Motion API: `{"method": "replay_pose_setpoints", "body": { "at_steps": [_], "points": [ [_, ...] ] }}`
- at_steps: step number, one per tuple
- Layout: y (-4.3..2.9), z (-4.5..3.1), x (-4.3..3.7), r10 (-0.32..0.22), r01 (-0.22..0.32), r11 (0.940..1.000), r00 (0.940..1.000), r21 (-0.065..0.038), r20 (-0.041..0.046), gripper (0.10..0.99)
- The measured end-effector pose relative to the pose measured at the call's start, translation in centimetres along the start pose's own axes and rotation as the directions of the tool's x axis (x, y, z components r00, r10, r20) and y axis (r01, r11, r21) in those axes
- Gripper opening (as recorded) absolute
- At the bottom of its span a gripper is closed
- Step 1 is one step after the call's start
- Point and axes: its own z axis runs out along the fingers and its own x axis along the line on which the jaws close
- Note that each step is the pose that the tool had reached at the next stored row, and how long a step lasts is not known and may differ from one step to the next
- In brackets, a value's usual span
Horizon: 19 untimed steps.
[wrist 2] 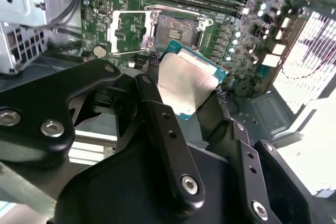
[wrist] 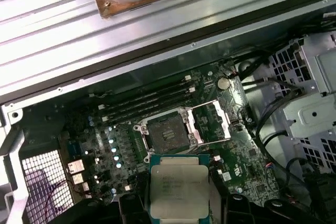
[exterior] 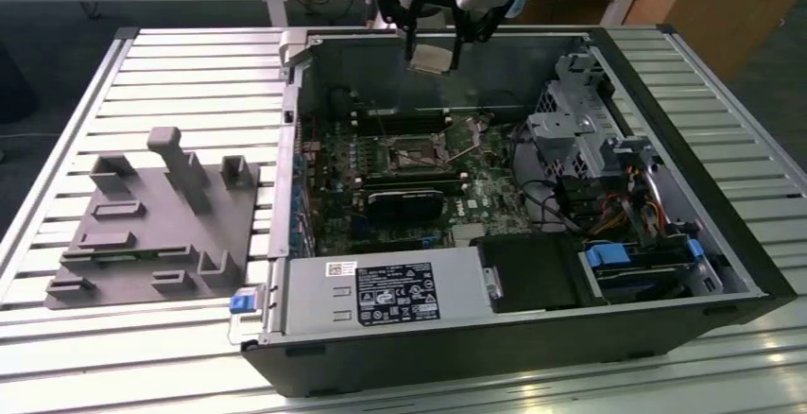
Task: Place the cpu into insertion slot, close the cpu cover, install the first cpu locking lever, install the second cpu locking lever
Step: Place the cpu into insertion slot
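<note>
Jaws clamped on cpu [wrist 2: 186, 85] edges (silver top showing); insertion slot [wrist: 167, 132] bare; exterior view adds grey fixture [exterior: 151, 225] beside case [exterior: 441, 362].

I can read nothing on the cpu [wrist: 178, 184] clamped in my gripper [wrist 2: 186, 78], nor on the power supply label [exterior: 395, 294] well apart from it.

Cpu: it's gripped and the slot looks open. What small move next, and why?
Probably lower the gripper toward the slot, lining the cpu up over it. The cpu is held above the board, off the slot, and the cover lies swung open beside it, leaving the slot bare.
</note>
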Motion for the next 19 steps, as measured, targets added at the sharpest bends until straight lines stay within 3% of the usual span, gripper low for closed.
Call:
{"method": "replay_pose_setpoints", "body": {
  "at_steps": [5, 10, 19],
  "points": [
    [-0.01, 0.07, 0.00, 0.074, -0.074, 0.9972, 0.9972, -0.002, 0.0066, 0.537],
    [-0.01, 0.14, 0.00, 0.147, -0.147, 0.9891, 0.9890, -0.004, 0.0130, 0.537],
    [-0.02, 0.26, 0.00, 0.284, -0.284, 0.9587, 0.9584, -0.009, 0.0248, 0.537]
  ]
}}
